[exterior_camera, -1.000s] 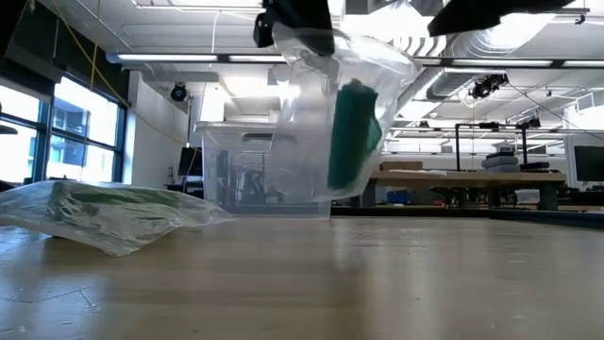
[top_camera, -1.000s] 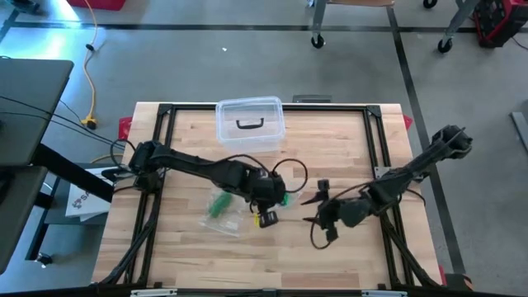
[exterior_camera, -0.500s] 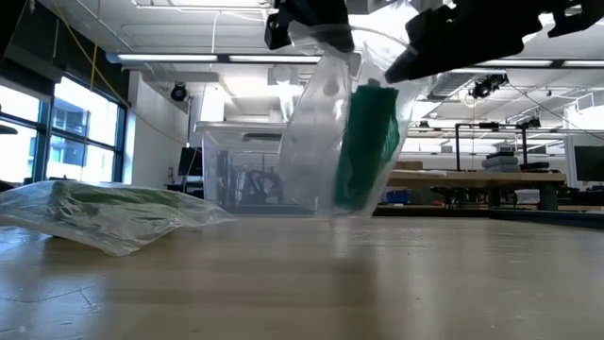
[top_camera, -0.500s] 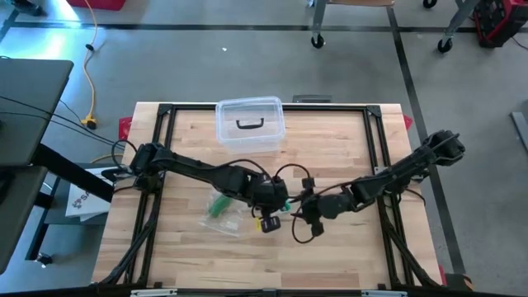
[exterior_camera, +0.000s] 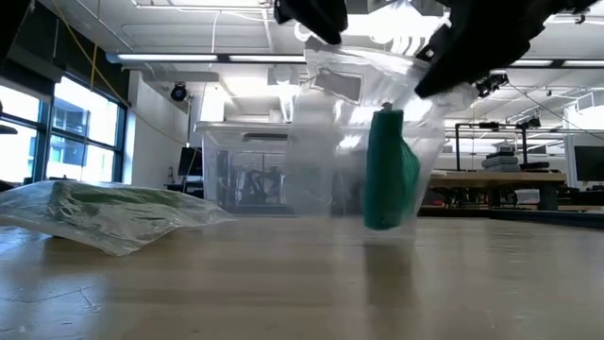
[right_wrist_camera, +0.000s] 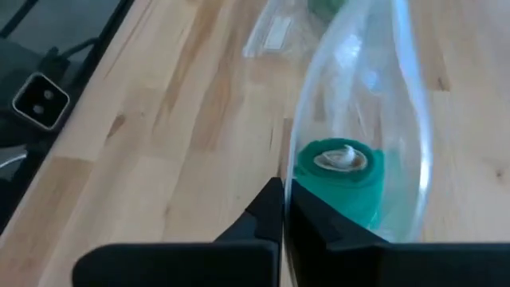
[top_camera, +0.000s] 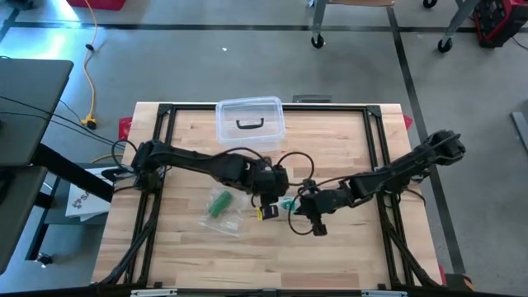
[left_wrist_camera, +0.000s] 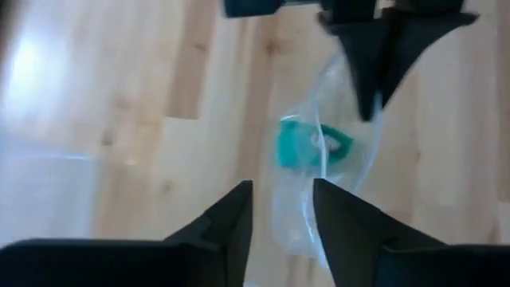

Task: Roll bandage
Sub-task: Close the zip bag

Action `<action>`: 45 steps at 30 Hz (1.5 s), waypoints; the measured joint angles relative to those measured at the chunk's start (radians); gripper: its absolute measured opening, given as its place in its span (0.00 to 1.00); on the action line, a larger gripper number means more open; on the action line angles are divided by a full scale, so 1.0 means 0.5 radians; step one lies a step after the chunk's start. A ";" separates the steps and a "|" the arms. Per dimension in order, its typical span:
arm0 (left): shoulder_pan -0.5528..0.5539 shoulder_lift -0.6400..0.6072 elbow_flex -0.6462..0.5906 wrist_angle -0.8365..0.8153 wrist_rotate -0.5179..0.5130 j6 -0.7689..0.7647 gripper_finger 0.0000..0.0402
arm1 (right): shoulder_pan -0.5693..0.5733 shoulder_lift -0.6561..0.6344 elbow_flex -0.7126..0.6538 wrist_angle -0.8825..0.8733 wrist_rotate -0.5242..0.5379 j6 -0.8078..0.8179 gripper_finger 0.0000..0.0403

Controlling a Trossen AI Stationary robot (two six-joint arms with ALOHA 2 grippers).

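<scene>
Two end effectors meet near the middle of the wooden worktop [top_camera: 346,256], and between them we see a clear plastic bag [exterior_camera: 377,123] hanging above the wood with a green rolled bandage [exterior_camera: 388,170] inside it. In the low view the bandage stands upright in the bag's lower part, its bottom end close to the worktop; we cannot tell whether it touches. The right end effector [top_camera: 299,206] comes in from the right side and its fingers are pressed together on the bag's rim, as the right wrist view shows: the two dark fingers [right_wrist_camera: 275,211] meet with the thin plastic pinched between them and the bandage [right_wrist_camera: 341,182] sits just beyond, seen end-on with a pale core. The left end effector [top_camera: 268,188] is just beside it, reaching from the left; in its wrist view its fingers [left_wrist_camera: 231,223] stand a narrow gap apart with the bag [left_wrist_camera: 335,167] ahead of them, and we cannot tell whether they touch the plastic.

Left of the end effectors, a second clear bag [top_camera: 221,213] with green contents lies flat on the worktop. At the far edge sits a clear lidded box [top_camera: 250,122] with a dark handle. In the low view the flat bag [exterior_camera: 113,212] shows at the left and the box [exterior_camera: 245,170] behind.
</scene>
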 joint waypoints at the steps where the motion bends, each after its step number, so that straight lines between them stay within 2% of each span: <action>1: -0.010 0.000 0.040 -0.053 -0.054 0.008 0.33 | 0.001 -0.020 0.018 -0.025 0.014 0.020 0.01; 5: -0.127 -0.004 0.163 -0.376 -0.349 0.001 0.36 | 0.026 -0.144 0.181 -0.256 0.059 0.106 0.00; 8: -0.294 -0.014 0.138 -0.549 -0.820 -0.200 0.36 | 0.082 -0.230 0.314 -0.476 0.199 0.140 0.00; 10: -0.418 -0.017 0.047 -0.565 -1.124 -0.377 0.35 | 0.147 -0.272 0.335 -0.523 0.273 -0.004 0.00; 13: -0.597 -0.015 -0.190 -0.406 -1.384 -0.575 0.35 | 0.247 -0.283 0.305 -0.573 0.275 -0.225 0.00; 15: -0.702 -0.012 -0.358 -0.223 -1.466 -0.686 0.35 | 0.293 -0.280 0.296 -0.589 0.267 -0.214 0.00; 21: -0.890 -0.025 -0.838 0.634 -1.633 -0.750 0.35 | 0.331 -0.283 0.296 -0.518 0.275 -0.154 0.00; 25: -0.881 -0.175 -1.119 1.178 -1.643 -0.501 0.35 | 0.330 -0.283 0.296 -0.491 0.275 -0.098 0.00; 28: -0.856 -0.364 -1.415 1.692 -1.531 -0.192 0.35 | 0.330 -0.283 0.296 -0.486 0.275 -0.022 0.00; 32: -0.768 -0.642 -1.898 2.730 -1.120 0.258 0.35 | 0.335 -0.282 0.296 -0.482 0.295 0.039 0.00; 34: -0.693 -0.696 -2.116 3.207 -0.920 0.359 0.35 | 0.335 -0.282 0.296 -0.470 0.310 0.038 0.00; 36: -0.623 -0.690 -2.286 3.544 -0.809 0.393 0.35 | 0.335 -0.282 0.296 -0.436 0.313 0.018 0.00; 39: -0.535 -0.670 -2.402 3.766 -0.720 0.366 0.35 | 0.335 -0.282 0.296 -0.395 0.313 -0.032 0.00; 45: -0.411 -0.549 -2.351 3.854 -0.498 0.386 0.35 | 0.313 -0.282 0.296 -0.367 0.313 -0.115 0.00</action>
